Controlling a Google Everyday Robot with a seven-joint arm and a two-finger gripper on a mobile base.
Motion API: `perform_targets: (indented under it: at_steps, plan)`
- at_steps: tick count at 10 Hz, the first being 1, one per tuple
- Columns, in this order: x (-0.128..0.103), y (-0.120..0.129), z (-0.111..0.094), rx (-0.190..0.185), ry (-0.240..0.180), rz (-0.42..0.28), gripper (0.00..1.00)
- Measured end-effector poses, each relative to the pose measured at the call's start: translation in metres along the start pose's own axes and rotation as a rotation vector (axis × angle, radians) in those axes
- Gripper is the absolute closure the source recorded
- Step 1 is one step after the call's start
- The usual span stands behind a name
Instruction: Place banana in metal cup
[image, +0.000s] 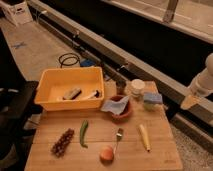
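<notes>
The banana (144, 137), slim and pale yellow, lies flat on the wooden table (50, 131) near its front right, just right of the fork (119, 138). The metal cup (120, 88), small and dark grey, stands upright at the back of the table between the yellow bin and the cream-white cup (137, 87). My gripper (190, 102) hangs at the end of the white arm (204, 77) off the table's right side. It is level with the cups, well right of the metal cup and behind and to the right of the banana. It holds nothing that I can see.
A yellow bin (55, 80) holding several items sits back left. A brown bowl with a blue cloth (119, 107) is mid-table. A pale green cup (150, 102) with a blue top stands right. A green pepper (83, 133), grapes (62, 142) and a round peach-coloured fruit (106, 153) lie in front.
</notes>
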Motion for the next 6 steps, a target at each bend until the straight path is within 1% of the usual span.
perform_targets:
  at_steps: [6]
  plan:
    - [0.0009, 0.0003, 0.0010, -0.001, 0.000, 0.001, 0.30]
